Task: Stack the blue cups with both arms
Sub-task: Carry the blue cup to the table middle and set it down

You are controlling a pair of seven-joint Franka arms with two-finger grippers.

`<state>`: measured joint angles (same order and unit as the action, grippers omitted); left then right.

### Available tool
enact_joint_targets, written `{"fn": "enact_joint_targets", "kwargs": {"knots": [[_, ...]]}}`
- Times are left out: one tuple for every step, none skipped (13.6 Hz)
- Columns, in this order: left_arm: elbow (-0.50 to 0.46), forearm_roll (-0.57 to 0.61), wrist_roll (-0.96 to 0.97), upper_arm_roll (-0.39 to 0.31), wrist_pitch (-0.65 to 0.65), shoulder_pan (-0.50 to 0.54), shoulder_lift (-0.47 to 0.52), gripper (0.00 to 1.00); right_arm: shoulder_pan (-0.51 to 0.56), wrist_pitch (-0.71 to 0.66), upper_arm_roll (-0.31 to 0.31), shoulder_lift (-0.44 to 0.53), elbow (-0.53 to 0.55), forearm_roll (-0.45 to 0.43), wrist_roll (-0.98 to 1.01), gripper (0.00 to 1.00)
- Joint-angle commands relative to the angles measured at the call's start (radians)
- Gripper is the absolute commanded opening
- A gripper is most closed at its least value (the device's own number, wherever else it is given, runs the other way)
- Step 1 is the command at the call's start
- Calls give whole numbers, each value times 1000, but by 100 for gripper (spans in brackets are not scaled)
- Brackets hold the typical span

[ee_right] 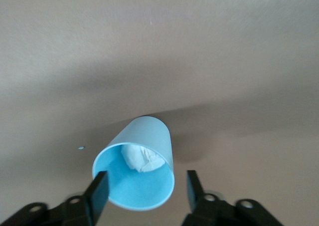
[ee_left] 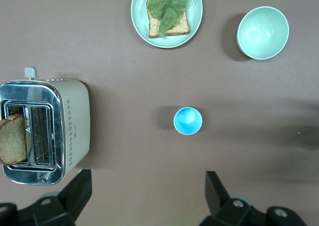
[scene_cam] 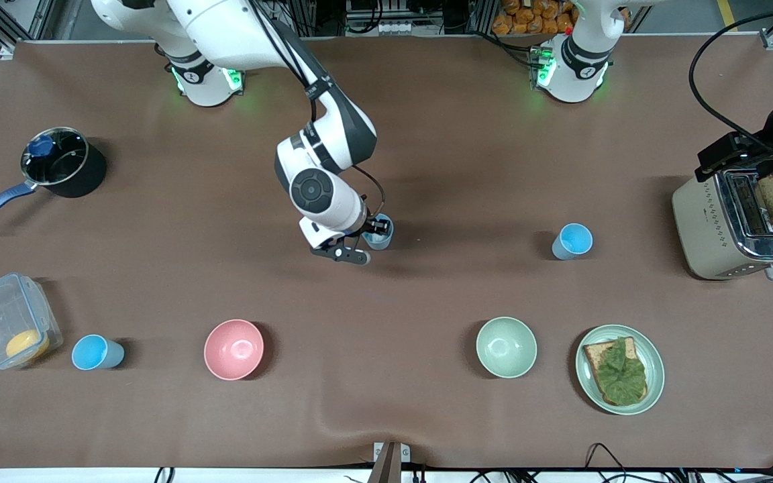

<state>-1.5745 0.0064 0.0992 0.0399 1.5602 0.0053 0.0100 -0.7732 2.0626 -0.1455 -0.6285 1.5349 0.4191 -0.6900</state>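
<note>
Three smooth, tapered, handleless blue plastic cups stand upright on the matte brown counter (scene_cam: 427, 168), mouths up and long axes vertical. The paler cup (scene_cam: 380, 231), whitish at its inside bottom, stands near the middle of the counter with the right gripper (scene_cam: 365, 243) at its rim; in the right wrist view its black fingers (ee_right: 97, 191) flank the mouth with a gap only on the right side, spread and not clamped. A brighter cup (scene_cam: 572, 241) stands toward the left arm's end, near the ribbed cream-and-chrome toaster (scene_cam: 735, 225). The left gripper (ee_left: 147, 193) hangs high over this region, fingers wide apart and empty. A third cup (scene_cam: 96, 352) stands nearer the front camera, between a clear plastic box (scene_cam: 9, 320) and a glossy pink bowl (scene_cam: 233, 349).
</note>
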Motion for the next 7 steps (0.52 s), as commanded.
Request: {"fn": "enact_joint_targets", "kwargs": {"knots": [[8,7,7,6,-14,5,1,100,87,-198,3,3,-140,7,3,100],[8,7,7,6,-14,5,1,100,118,-252,3,10,-169,7,6,100],[10,6,7,6,-14,4,1,100,149,-287,3,24,-179,1,10,100],[10,7,10,9,-14,-1,1,100,175,-311,3,41,-180,-28,20,100],[10,7,14,12,-14,-2,2,100,193,-335,3,53,-180,-84,42,100],[10,7,14,14,-14,-2,2,100,209,-357,1,59,-183,-126,43,100],[10,7,14,14,-14,-4,2,100,230,-367,0,78,-190,-132,43,100]]}}
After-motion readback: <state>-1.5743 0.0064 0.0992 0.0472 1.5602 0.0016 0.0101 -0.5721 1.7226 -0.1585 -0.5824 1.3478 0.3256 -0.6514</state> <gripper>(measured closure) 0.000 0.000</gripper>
